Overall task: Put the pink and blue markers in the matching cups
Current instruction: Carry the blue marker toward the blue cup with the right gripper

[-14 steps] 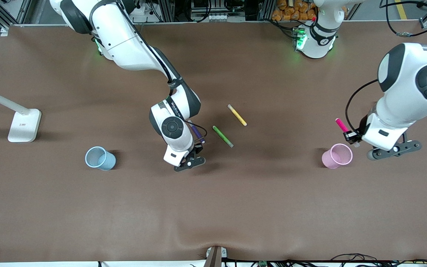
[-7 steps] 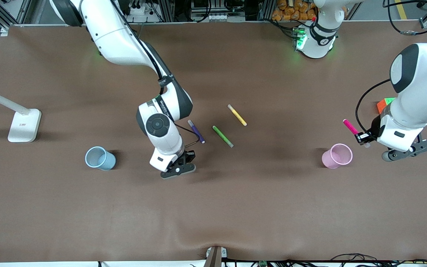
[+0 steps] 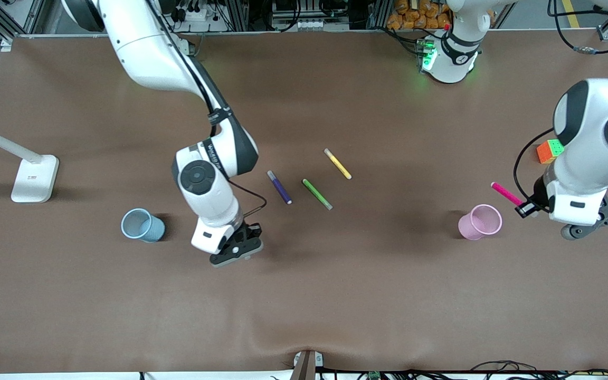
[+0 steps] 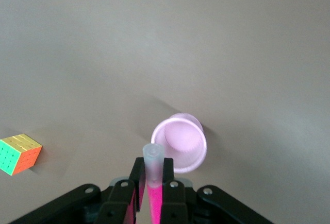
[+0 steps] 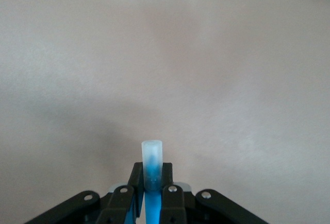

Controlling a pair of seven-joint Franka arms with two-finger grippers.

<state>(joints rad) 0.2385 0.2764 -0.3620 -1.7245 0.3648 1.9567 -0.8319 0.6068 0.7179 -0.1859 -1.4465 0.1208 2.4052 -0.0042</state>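
Note:
My left gripper (image 3: 525,209) is shut on the pink marker (image 3: 505,194), held aslant over the table beside the pink cup (image 3: 479,221), toward the left arm's end. In the left wrist view the pink marker's pale end (image 4: 153,154) sticks out between the fingers of the gripper (image 4: 152,183), with the pink cup's (image 4: 180,149) open mouth just past it. My right gripper (image 3: 247,233) is over bare table between the blue cup (image 3: 142,225) and the purple marker. In the right wrist view the gripper (image 5: 152,183) is shut on the blue marker (image 5: 151,165). The blue marker is hidden in the front view.
A purple marker (image 3: 279,187), a green marker (image 3: 317,193) and a yellow marker (image 3: 338,163) lie mid-table. A colour cube (image 3: 548,150) sits near the left arm's end and also shows in the left wrist view (image 4: 19,153). A white stand (image 3: 34,178) is at the right arm's end.
My right gripper moved with the blue marker away from the purple marker toward the blue cup. My left gripper moved with the pink marker toward the left arm's end, uncovering the cube.

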